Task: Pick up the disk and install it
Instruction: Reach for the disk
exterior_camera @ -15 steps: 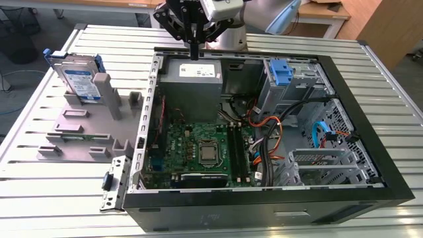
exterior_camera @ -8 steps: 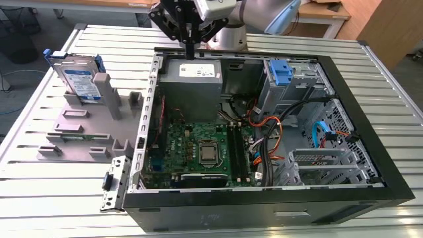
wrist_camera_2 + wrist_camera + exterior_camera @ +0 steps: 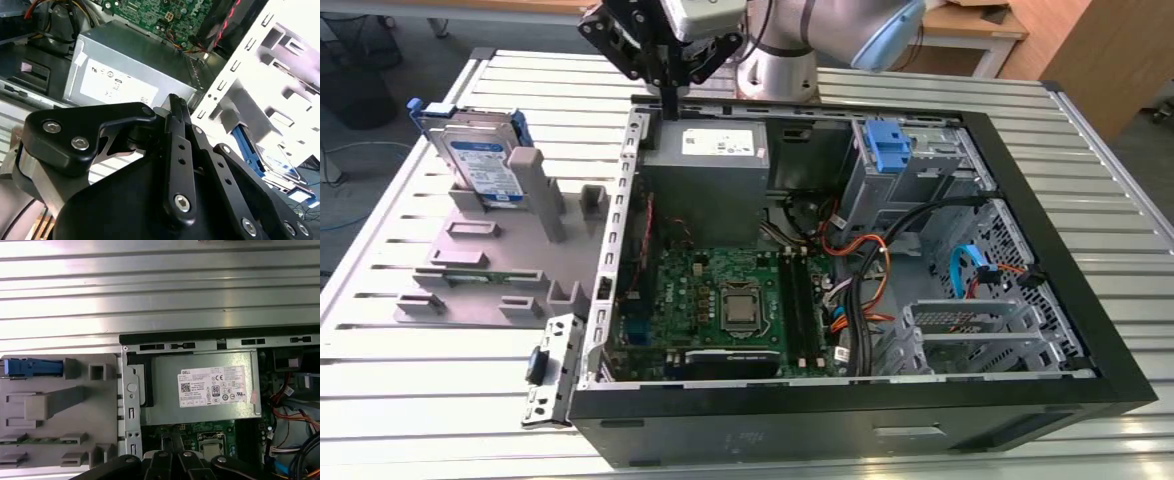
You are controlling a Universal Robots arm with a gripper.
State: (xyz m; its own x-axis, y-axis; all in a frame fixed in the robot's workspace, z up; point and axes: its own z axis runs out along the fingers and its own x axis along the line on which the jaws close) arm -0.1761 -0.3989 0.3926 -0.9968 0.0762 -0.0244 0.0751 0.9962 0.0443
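Aluminium table (image 3: pixel 427 400): ribbed, silver, with long slats running across it; it carries everything listed below.

Room: wooden furniture (image 3: pixel 1101 50) stands behind the table at the exterior view's right.

Computer case (image 3: pixel 1067 250): black frame, lying on its side with the cover off. Inside it are a grey power supply (image 3: pixel 707 150) with a white sticker, a green circuit board (image 3: pixel 720 290), orange and black cables, and a blue latch (image 3: pixel 887 150) standing at the rear.

Holder (image 3: pixel 480 260): grey plastic plate with raised posts and slots, lying on the table just beside the case, on the exterior view's left.

Disk (image 3: pixel 478 155): silver-grey, with a white-and-blue label and a blue bracket. It stands upright on its edge in a slot at the far end of the holder, outside the case. In the first wrist view it is seen edge-on as a blue strip (image 3: pixel 32 367) at the corner of the holder.

Arm (image 3: pixel 854 30): silver with a blue cap, reaching in from the far side of the table.

Pincer (image 3: pixel 670 110): black, pointing down over the rear wall of the case, right by the power supply. Its two fingers are pressed together and hold nothing. The disk lies well apart from it, toward the exterior view's left, untouched.
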